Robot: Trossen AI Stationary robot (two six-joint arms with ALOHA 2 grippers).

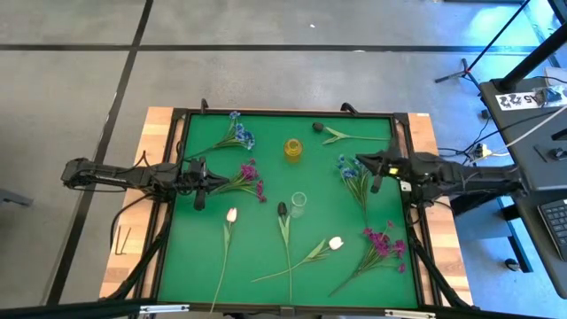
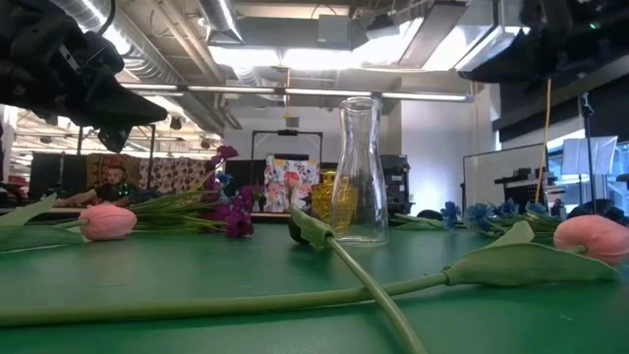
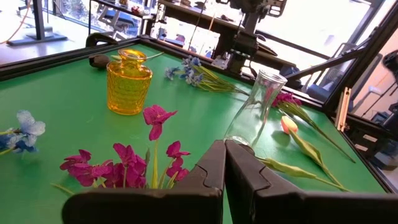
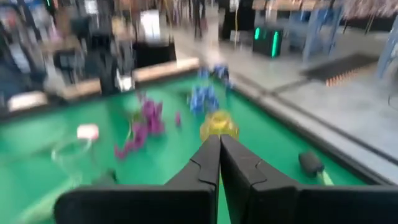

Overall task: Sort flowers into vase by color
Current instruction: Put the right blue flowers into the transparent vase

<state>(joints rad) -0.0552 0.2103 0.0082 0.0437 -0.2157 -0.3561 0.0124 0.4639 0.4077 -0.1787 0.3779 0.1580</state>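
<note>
Flowers lie flat on the green mat: a blue spray [image 1: 237,135], a magenta spray [image 1: 251,180], a white-pink tulip [image 1: 231,214], a dark tulip [image 1: 283,210], another pale tulip [image 1: 336,242], a second magenta spray [image 1: 385,241], a second blue spray [image 1: 353,168] and a dark tulip [image 1: 318,128]. A yellow vase [image 1: 293,149] and a clear vase [image 1: 299,202] stand upright mid-table. My left gripper [image 1: 199,182] hovers shut beside the magenta spray's [image 3: 124,163] stem end. My right gripper [image 1: 376,173] hovers shut by the blue spray, pointing toward the yellow vase [image 4: 217,126].
A raised dark frame [image 1: 177,213] borders the mat on all sides. The clear vase [image 2: 360,172] and yellow vase [image 3: 129,84] stand between the two arms. Crossed tulip stems [image 2: 373,285] lie across the mat's near part. Bare mat shows toward the near left corner.
</note>
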